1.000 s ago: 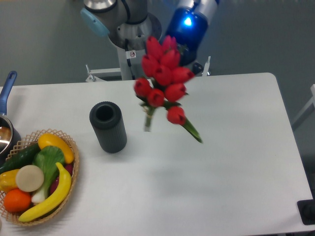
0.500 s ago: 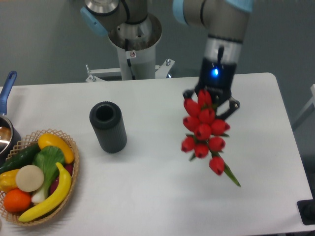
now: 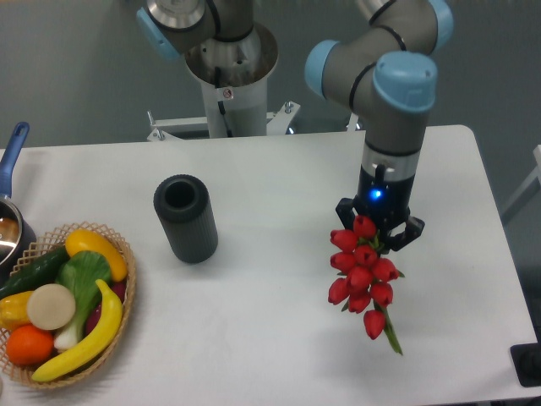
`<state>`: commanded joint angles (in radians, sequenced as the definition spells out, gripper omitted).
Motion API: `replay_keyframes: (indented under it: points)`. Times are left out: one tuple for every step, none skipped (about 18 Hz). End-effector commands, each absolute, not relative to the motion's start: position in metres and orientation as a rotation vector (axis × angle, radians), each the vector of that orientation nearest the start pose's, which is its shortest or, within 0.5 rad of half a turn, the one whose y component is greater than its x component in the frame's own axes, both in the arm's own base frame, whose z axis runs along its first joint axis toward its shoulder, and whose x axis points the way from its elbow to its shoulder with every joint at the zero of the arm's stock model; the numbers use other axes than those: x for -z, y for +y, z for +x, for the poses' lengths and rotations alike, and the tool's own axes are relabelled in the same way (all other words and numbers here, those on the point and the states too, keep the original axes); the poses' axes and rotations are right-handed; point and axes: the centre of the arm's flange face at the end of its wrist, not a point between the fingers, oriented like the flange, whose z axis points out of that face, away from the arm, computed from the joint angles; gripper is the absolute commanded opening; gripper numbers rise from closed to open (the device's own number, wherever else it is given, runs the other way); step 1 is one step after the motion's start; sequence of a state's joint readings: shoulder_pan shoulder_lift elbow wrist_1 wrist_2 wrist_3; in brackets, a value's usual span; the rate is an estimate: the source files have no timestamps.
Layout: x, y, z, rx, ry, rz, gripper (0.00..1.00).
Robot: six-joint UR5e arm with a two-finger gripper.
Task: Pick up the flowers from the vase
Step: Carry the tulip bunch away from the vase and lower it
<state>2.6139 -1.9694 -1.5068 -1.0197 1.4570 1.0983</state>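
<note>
Flowers lower and farther right than before, pinched in jaws.

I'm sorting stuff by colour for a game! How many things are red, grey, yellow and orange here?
Red: 1, the flowers, one bunch
Grey: 1, the vase
Yellow: 3, the banana and two more yellow pieces in the basket
Orange: 1, the orange
Total: 6

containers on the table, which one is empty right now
The dark grey ribbed vase: its round mouth shows nothing inside. The wicker basket is full of fruit and vegetables; the blue-handled pot is cut off, contents unclear.
</note>
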Motion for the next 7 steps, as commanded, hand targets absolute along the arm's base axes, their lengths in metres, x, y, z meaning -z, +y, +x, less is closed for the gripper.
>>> replay_keyframes:
  points:
    - [-0.347, 0.458, -0.5, -0.162, 0.098, -2.973, 0.0]
    - [-0.348, 0.466, -0.503, -0.136, 0.109, -3.007, 0.0]
    - [-0.348, 0.472, -0.507, -0.116, 0.121, -3.038, 0.0]
    - [-0.348, 0.476, -0.512, -0.107, 0.12, -3.052, 0.0]
    - [-0.347, 0.478, -0.515, -0.107, 0.122, -3.058, 0.0]
    - [-0.344, 0.478, -0.515, -0.104, 0.124, -3.064, 0.0]
    - [-0.343, 0.478, -0.516, -0.104, 0.122, -3.067, 0.0]
